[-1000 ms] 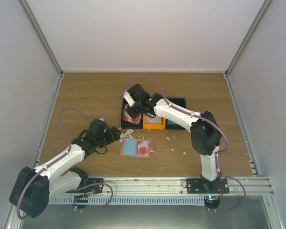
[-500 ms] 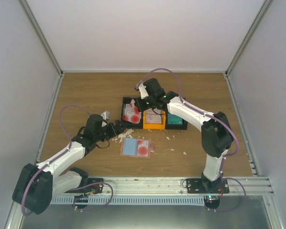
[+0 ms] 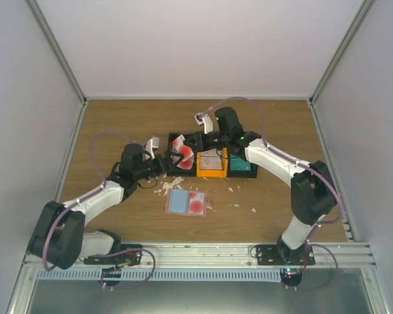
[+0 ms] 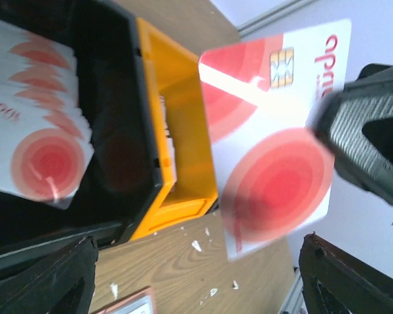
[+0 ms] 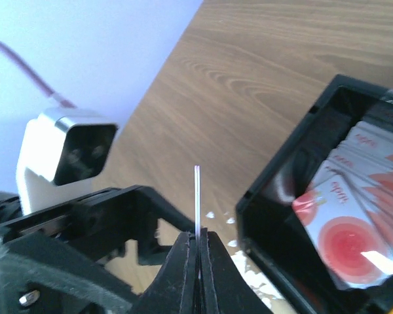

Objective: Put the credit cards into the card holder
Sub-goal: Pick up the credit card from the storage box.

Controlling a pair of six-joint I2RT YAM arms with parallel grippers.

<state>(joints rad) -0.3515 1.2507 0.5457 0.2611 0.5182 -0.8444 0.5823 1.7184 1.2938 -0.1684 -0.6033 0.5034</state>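
Filling most of the scene, the wooden surface (image 3: 118,124) is a matte brown grain, and both arms reach in over its middle. Next in size is the rigid plastic tray (image 3: 243,137), boxy and three-celled. Its left cell is black and holds a fanned stack of cards (image 4: 39,137), its middle cell is bright orange, and its right cell shows teal.

Near of the tray, well apart from it, the card holder (image 3: 187,214) lies flat and open. It is a soft-looking salmon square, and on it I see a teal rectangle and a red-printed one.

The left pincer (image 3: 164,163) gapes wide and holds nothing, and it faces the raised card from the left. The right pincer (image 5: 198,239) is clamped narrow on one edge of a single credit card (image 4: 268,131). That card is thin, stiff and glossy white with red rings and a gold chip, and it is held upright in the air above the tray's left end.

I judge this to be a hand-over. The left pincer needs to close on the card's free edge before the right one lets go. After that comes the trip down to the holder.

White paper scraps (image 3: 234,190) lie scattered around, small and ragged.
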